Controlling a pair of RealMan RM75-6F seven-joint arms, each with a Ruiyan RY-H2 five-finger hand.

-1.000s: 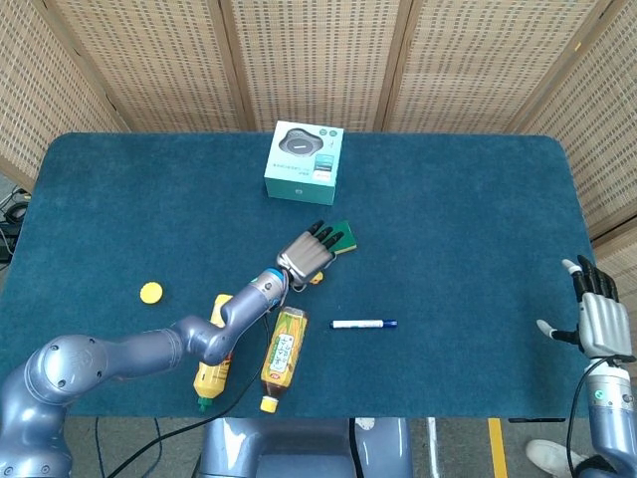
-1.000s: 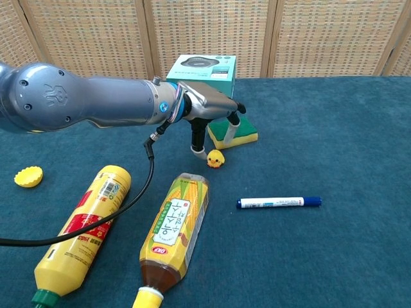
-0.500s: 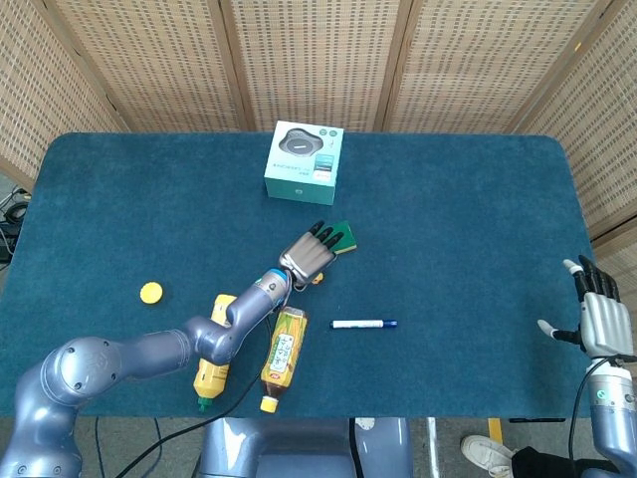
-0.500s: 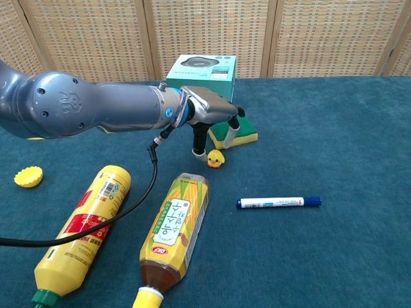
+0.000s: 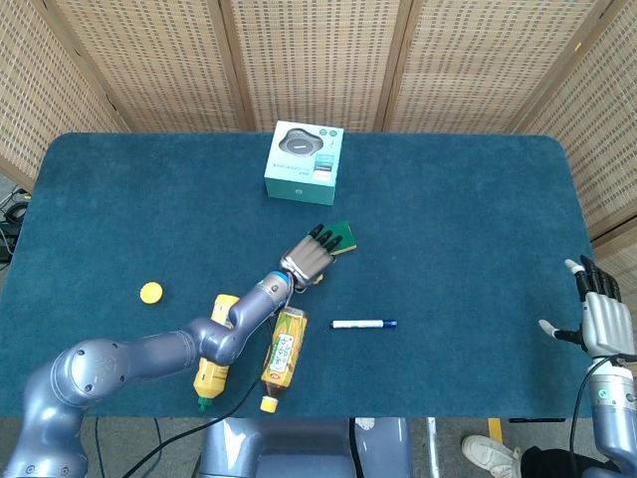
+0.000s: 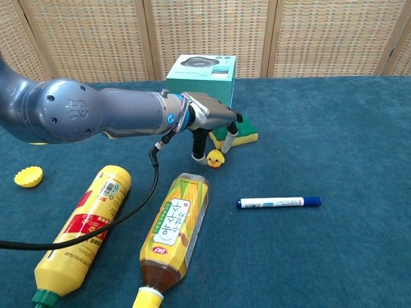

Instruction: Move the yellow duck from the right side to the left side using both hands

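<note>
Lowering over the last second, the left hand point(image 6: 209, 122) now sits closer above the yellow duck point(image 6: 215, 158), left of frame centre in the chest view; one finger point(image 6: 198, 146) reaches the cloth just beside the duck. The other fingers are spread, and no frame confirms a grip. The duck has not moved, so the pickup is judged unfinished. At the right edge of the head view, the right hand point(image 5: 600, 321) hangs off the table point(image 5: 448, 219), fingers apart and empty.

Hidden or unclear:
- The left hand covers the duck in the head view.
- The hand partly masks the green-and-yellow sponge point(image 6: 244, 133).
- Finger-to-duck contact cannot be resolved.
</note>
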